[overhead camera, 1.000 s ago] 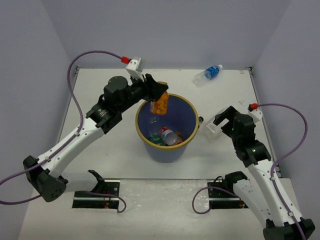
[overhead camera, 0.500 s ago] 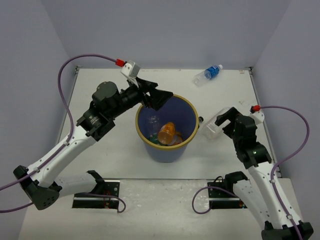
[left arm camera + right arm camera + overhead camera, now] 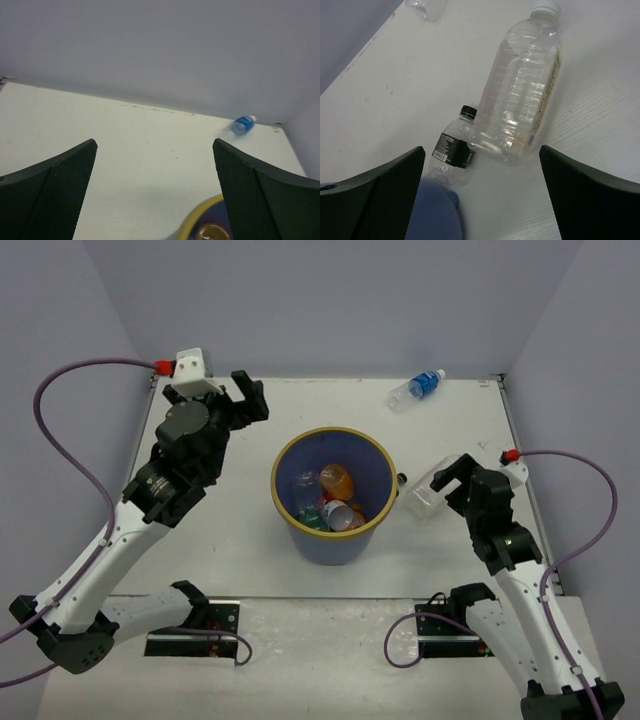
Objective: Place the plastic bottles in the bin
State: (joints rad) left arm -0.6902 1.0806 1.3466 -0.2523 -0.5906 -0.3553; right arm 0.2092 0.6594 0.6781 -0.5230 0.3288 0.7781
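Several bottles, an orange bottle (image 3: 337,480) among them, lie inside the bin (image 3: 276,490) at mid-frame. Three wait on the worktop (image 3: 225,530): a blue-label bottle (image 3: 417,388) upper right, a large clear bottle (image 3: 522,100) and a small black-label bottle (image 3: 451,152) right of the bin. The left gripper (image 3: 154,143) and right gripper (image 3: 481,148) both gape wide, empty.

No text is legible; the black label (image 3: 451,149) on the small bottle (image 3: 441,171) is blurred.

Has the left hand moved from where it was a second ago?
Yes. The left hand has swung left, away from the bin's far rim, to over the table beside it. It is open and empty.
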